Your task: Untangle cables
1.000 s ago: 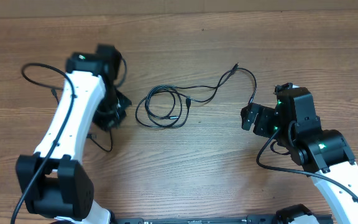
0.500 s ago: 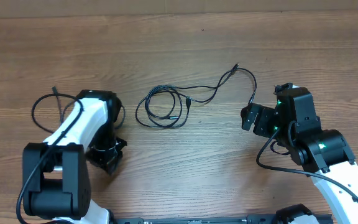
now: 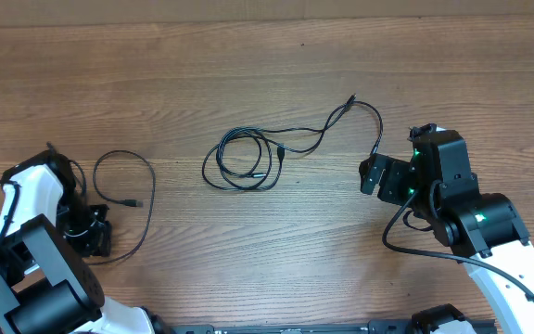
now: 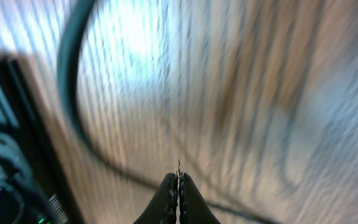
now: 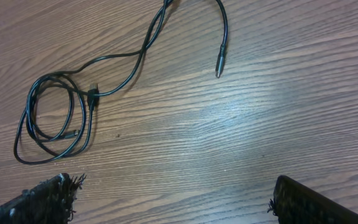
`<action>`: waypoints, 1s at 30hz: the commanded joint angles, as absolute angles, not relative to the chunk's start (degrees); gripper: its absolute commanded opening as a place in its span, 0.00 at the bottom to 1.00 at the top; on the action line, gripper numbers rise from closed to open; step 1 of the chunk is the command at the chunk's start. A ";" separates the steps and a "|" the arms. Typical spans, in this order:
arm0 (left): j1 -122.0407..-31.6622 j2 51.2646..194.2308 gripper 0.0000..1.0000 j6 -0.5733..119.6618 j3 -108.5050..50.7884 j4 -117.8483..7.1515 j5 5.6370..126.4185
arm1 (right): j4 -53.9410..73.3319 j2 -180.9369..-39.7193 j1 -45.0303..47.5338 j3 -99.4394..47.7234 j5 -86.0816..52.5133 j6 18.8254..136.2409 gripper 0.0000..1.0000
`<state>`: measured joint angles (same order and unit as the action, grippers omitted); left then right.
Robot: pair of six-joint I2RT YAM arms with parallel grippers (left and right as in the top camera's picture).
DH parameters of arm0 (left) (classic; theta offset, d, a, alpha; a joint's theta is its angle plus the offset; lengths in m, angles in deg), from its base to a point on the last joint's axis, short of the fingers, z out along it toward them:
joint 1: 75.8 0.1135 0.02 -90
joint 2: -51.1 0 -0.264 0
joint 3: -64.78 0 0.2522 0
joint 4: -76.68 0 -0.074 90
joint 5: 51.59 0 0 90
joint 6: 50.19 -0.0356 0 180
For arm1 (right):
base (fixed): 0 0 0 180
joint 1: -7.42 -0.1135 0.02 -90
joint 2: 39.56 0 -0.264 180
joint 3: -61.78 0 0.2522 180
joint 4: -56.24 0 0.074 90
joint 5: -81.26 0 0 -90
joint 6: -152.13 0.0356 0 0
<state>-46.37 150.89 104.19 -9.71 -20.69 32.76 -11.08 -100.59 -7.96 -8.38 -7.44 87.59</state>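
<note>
We start at the left tool (image 4: 178, 182): its jaws are pressed tight together, and the wrist view is so smeared that we cannot tell whether a cord is nipped between them. From above, the loose cable (image 3: 123, 186) lies in an open loop just beside it, its tail curving down toward that tool, well apart from the rest. Over to the right tool (image 5: 173, 199): spread fully wide, nothing in it, hovering over bare surface (image 5: 260, 137). Just ahead of it lies a plug (image 5: 219, 62), the end of a strand that winds back to the coiled bundle (image 5: 55, 118) at mid-surface. That bundle looks like the job left. We reckon the clean play is to pinch low just behind the plug, then draw slowly outward, away from the coil, watching that the loops feed out rather than cinch.
</note>
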 commanded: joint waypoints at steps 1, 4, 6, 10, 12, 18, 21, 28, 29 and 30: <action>-45.78 150.69 0.04 103.64 -13.38 -23.69 29.26 | -10.80 -100.50 -7.68 -8.93 -7.53 87.41 1.00; -45.85 150.69 0.05 102.94 -15.59 -22.99 30.03 | -10.80 -100.50 -7.68 -8.93 -7.53 87.43 1.00; -45.83 150.69 0.12 100.95 -17.51 -22.99 31.23 | -10.80 -100.50 -7.68 -8.93 -7.55 87.43 1.00; -46.11 150.69 0.35 91.34 -23.90 -22.07 39.58 | -10.80 -100.50 -7.68 -8.93 -7.53 87.43 1.00; -46.77 150.69 0.53 88.56 -26.93 -19.80 43.71 | -10.80 -100.50 -7.68 -8.93 -7.55 87.41 1.00; -50.61 147.96 0.62 85.41 -30.58 -13.26 44.28 | -10.80 -100.50 -7.68 -8.93 -7.53 87.41 1.00; -52.16 142.32 0.63 84.73 -30.58 -12.96 44.13 | -10.80 -100.50 -7.68 -8.93 -7.55 87.41 1.00; -52.25 129.12 0.77 91.29 -30.56 -13.53 27.01 | -10.80 -100.50 -7.68 -8.93 -7.55 87.41 1.00; -52.25 128.86 0.79 91.14 -30.56 -14.05 24.26 | -10.80 -100.50 -7.68 -8.93 -7.55 87.43 1.00; -52.25 129.03 0.83 89.91 -30.41 -14.77 22.64 | -10.80 -100.50 -7.68 -8.93 -7.55 87.41 1.00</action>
